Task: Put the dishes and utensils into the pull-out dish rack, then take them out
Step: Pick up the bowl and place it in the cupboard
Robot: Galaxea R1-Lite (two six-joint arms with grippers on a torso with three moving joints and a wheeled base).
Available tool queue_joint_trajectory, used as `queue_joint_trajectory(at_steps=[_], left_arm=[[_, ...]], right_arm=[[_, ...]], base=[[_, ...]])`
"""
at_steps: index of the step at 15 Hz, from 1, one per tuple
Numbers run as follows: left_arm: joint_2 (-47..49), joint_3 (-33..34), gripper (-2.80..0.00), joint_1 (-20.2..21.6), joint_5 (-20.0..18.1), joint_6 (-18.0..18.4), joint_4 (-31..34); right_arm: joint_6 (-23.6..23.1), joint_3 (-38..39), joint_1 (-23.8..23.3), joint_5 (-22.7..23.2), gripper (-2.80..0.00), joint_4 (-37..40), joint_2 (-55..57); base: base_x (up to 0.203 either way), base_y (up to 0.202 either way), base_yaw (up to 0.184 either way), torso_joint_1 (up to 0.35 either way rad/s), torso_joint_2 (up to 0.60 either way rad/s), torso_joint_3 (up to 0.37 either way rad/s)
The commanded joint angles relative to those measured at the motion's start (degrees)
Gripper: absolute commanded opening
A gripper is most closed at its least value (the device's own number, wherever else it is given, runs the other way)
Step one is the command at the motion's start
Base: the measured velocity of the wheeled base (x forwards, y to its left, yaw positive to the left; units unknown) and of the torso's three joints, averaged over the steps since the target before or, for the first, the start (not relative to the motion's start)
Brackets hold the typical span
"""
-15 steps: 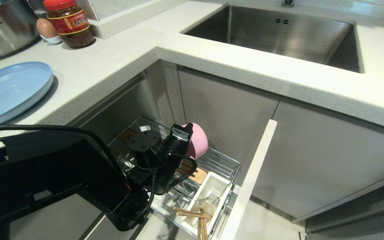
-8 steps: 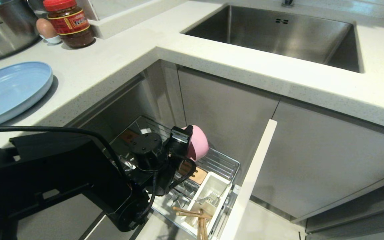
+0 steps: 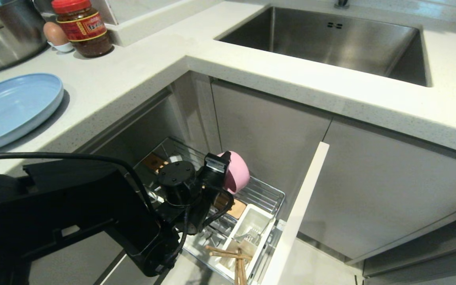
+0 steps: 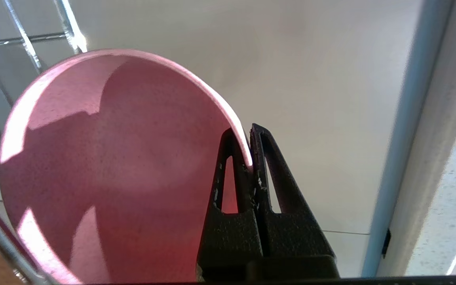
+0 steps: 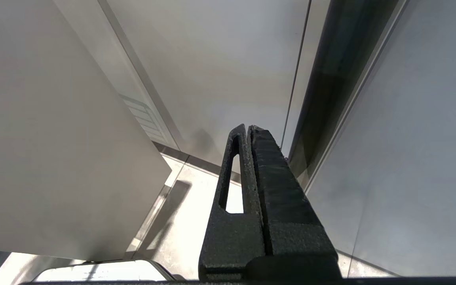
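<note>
Left pincer (image 3: 228,168) lowered pink bowl (image 3: 238,172) toward rack (image 3: 265,194)

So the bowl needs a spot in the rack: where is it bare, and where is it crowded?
Bare wire shows at the pull-out dish rack corner under the pink bowl, behind the white utensil cup. The front is crowded: chopsticks and fork.

Matte pink bowl (image 4: 113,166), tipped on edge, rim pinched between the closed left gripper (image 4: 249,158) fingers.
</note>
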Motion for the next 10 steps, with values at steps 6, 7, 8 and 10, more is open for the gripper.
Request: queue_joint_trajectory(at_steps=[6, 7, 8, 10], left_arm=[[1.0, 0.0, -2.80, 0.3, -1.9, -1.6, -2.0], [1.2, 0.0, -2.80, 0.4, -1.9, -1.6, -2.0], [1.6, 0.1, -2.80, 0.4, -1.9, -1.6, -1.9], [1.7, 0.1, -2.80, 0.4, -1.9, -1.7, -1.9]], right_arm=[[0.0, 0.0, 0.0, 0.0, -2.80, 0.0, -0.2], [0.0, 0.0, 0.0, 0.0, -2.80, 0.0, -0.2], [0.0, 0.0, 0.0, 0.0, -2.80, 0.0, -0.2], [0.0, 0.0, 0.0, 0.0, -2.80, 0.0, -0.2]], base=[[0.000, 0.000, 0.000, 0.000, 0.00, 0.000], [0.000, 0.000, 0.000, 0.000, 0.00, 0.000], [0.000, 0.000, 0.000, 0.000, 0.00, 0.000], [0.000, 0.000, 0.000, 0.000, 0.00, 0.000]])
